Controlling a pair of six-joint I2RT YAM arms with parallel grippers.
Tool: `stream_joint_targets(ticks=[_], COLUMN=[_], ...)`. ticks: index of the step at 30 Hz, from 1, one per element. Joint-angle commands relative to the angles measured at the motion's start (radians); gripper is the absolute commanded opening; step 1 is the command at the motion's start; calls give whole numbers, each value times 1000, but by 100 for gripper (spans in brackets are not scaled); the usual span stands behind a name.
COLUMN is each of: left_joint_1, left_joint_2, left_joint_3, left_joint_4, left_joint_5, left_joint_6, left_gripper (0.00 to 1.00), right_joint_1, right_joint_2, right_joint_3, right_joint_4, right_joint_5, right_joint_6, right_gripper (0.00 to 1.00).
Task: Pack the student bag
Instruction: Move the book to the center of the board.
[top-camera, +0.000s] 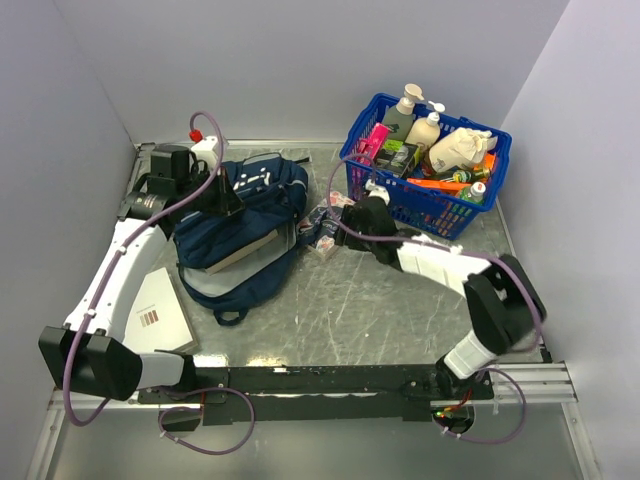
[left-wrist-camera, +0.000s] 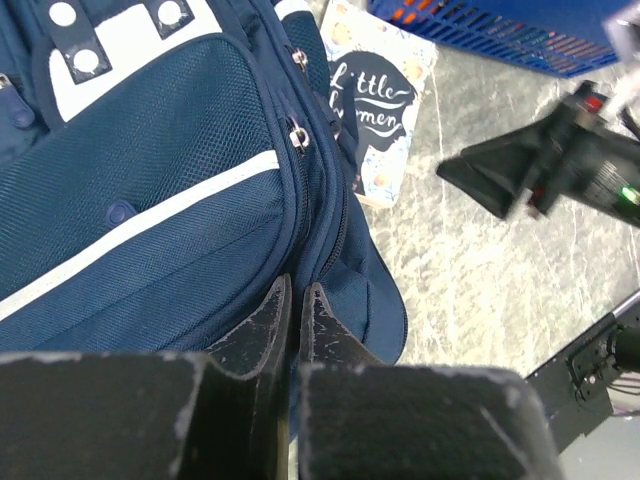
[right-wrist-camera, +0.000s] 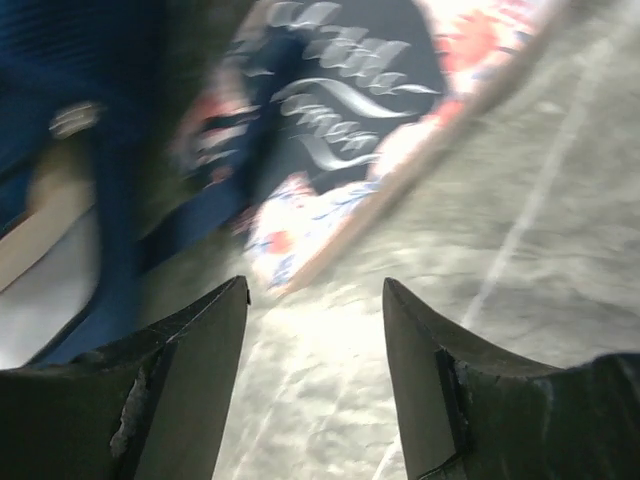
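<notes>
While the left gripper (left-wrist-camera: 298, 292) has its 2 fingers pressed together on a fold of the bag (top-camera: 285, 195) beside a zip, the right gripper (right-wrist-camera: 315, 290) stands with its fingers apart and nothing between them. The right fingers hang low over the table (top-camera: 380, 300). Their tips are just near of the corner of a book (left-wrist-camera: 375, 100) with a dark cover and white script, and a sliver of tabletop shows between tips and corner. The right wrist view is blurred, so finer contact cannot be told.

The bag lies at the far left of the table, its main mouth gaping toward the near right. A thick tan-edged volume (top-camera: 245, 250) lies in the opening. The left gripper grips the bag's raised flap by the open mouth, close to the white patch. The book lies flat just right of the bag, and whether its left edge touches the fabric I cannot tell.

A white pad (top-camera: 165, 310) lies flat near and left of the bag, partly under the left arm. A basket (top-camera: 436, 212) full of bottles and packs sits in the far right corner, with its near-left corner just beside the right wrist. Grey walls (top-camera: 300, 70) close in on 3 sides, and the bag's far edge lies close to the far one. Bare scratched tabletop spreads near of the book, between the bag and the right forearm.
</notes>
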Motion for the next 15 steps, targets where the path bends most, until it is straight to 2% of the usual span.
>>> stream_joint_targets(ticks=[1,10,15], left_joint_1=[9,9,9], left_joint_2=[-18,4,-3], left_joint_3=[60,10,-9], left_joint_4=[75,104,110], left_joint_5=[-22,41,85], left_joint_6=[0,9,34], left_gripper=[1,1,1], right_joint_1=[-49,-69,-69], right_joint_2=[116,257,295], right_joint_3=[144,223,258], right_joint_4=[-129,-160,-148], right_joint_5=[32,-7,-16], right_joint_6=[111,194,218], right_gripper=[65,65,58])
